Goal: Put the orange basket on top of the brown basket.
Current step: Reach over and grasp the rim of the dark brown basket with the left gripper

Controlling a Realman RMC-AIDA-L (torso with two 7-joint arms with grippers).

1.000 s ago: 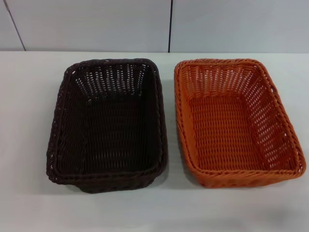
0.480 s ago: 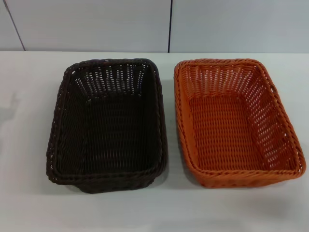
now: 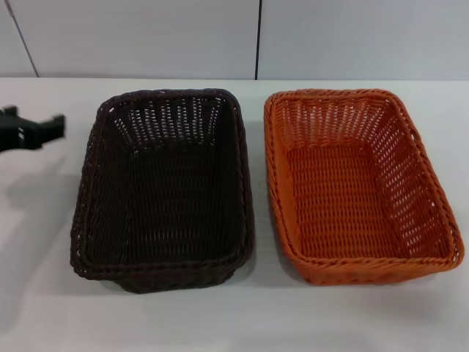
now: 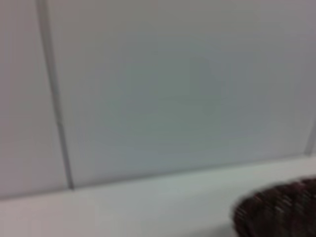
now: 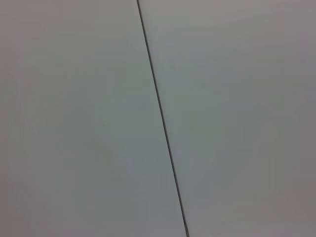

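The brown basket (image 3: pixel 163 189) stands on the white table (image 3: pixel 234 323) at centre left. The orange basket (image 3: pixel 359 183) stands right beside it, a narrow strip of table between them. Both are upright and empty. My left gripper (image 3: pixel 33 119) shows at the left edge in the head view, above the table and a little left of the brown basket's far corner, with its dark fingers spread and nothing between them. A corner of the brown basket shows in the left wrist view (image 4: pixel 279 210). My right gripper is out of view; its wrist view shows only wall.
A pale panelled wall (image 3: pixel 146 37) with a dark vertical seam (image 3: pixel 258 37) rises behind the table's far edge. Bare table lies in front of both baskets and to the left of the brown one.
My left gripper has come into the head view from the left edge; before, only its shadow showed on the table. The baskets have not moved.
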